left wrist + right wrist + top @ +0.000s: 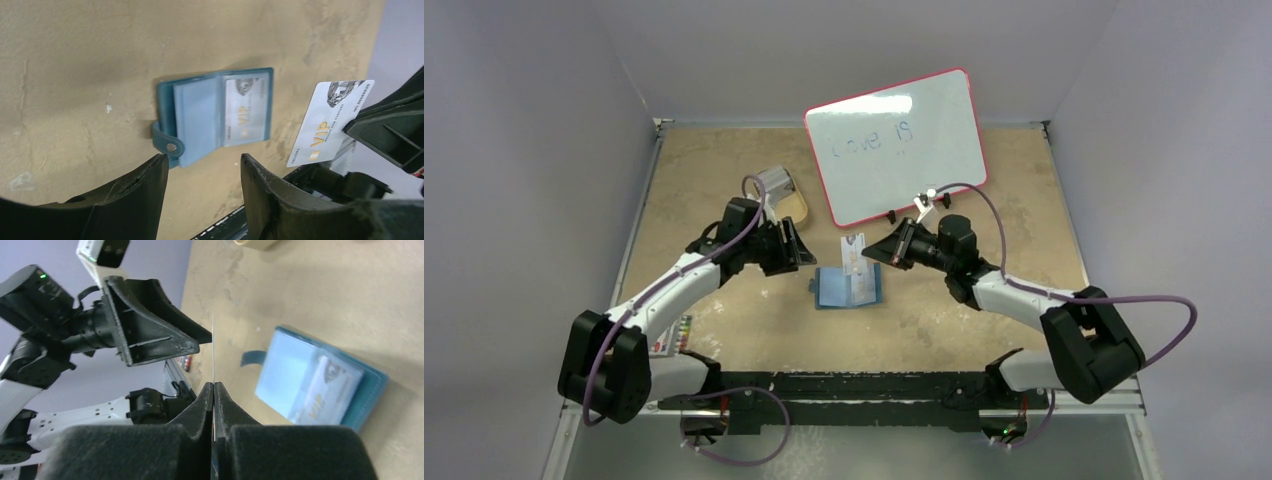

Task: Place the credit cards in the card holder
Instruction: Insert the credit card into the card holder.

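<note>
I've got the right gripper point(214, 386) clamped on a card point(330, 120), left gripper point(203, 161) jaws apart. I'd angle it edge-first into the wallet point(200, 120) at six o'clock.

A red-framed whiteboard point(894, 150) stands at the table's point(1024, 180) far edge, right of a tan tray point(796, 210).

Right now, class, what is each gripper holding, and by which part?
The right gripper pinches one credit card by a long edge, near the open card holder. The left gripper is open, holding nothing.
</note>
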You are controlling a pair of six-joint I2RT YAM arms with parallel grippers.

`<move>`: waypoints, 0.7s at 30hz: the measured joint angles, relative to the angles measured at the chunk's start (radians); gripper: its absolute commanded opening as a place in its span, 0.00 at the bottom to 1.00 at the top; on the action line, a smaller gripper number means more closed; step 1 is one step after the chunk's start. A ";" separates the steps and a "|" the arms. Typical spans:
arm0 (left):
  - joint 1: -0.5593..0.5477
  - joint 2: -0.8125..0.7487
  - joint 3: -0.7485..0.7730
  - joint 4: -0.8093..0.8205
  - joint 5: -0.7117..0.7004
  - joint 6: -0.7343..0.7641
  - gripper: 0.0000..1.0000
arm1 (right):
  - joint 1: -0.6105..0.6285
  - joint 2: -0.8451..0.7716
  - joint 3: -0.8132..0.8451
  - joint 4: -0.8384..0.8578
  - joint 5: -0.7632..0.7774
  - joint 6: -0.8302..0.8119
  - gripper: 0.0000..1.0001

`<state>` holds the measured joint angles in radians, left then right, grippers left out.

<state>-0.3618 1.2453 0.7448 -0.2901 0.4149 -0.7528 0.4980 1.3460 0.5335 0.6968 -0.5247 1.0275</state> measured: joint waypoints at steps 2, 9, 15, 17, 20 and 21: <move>-0.026 0.000 -0.005 -0.028 -0.056 0.018 0.57 | 0.010 0.002 -0.021 -0.022 0.023 -0.002 0.00; -0.157 0.034 -0.011 -0.040 -0.210 0.041 0.60 | 0.062 0.086 -0.041 -0.044 0.083 -0.011 0.00; -0.200 0.112 -0.056 -0.005 -0.283 0.040 0.60 | 0.080 0.121 -0.046 -0.078 0.132 -0.033 0.00; -0.200 0.129 -0.065 -0.005 -0.308 0.041 0.57 | 0.080 0.130 -0.046 -0.085 0.146 -0.043 0.00; -0.201 0.135 -0.076 -0.002 -0.337 0.041 0.49 | 0.080 0.153 -0.045 -0.091 0.157 -0.053 0.00; -0.201 0.135 -0.081 0.006 -0.342 0.041 0.46 | 0.080 0.160 -0.046 -0.095 0.162 -0.056 0.00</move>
<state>-0.5632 1.3804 0.6636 -0.2844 0.0727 -0.7116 0.5777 1.5063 0.4877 0.6022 -0.3630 0.9714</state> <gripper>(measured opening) 0.535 0.004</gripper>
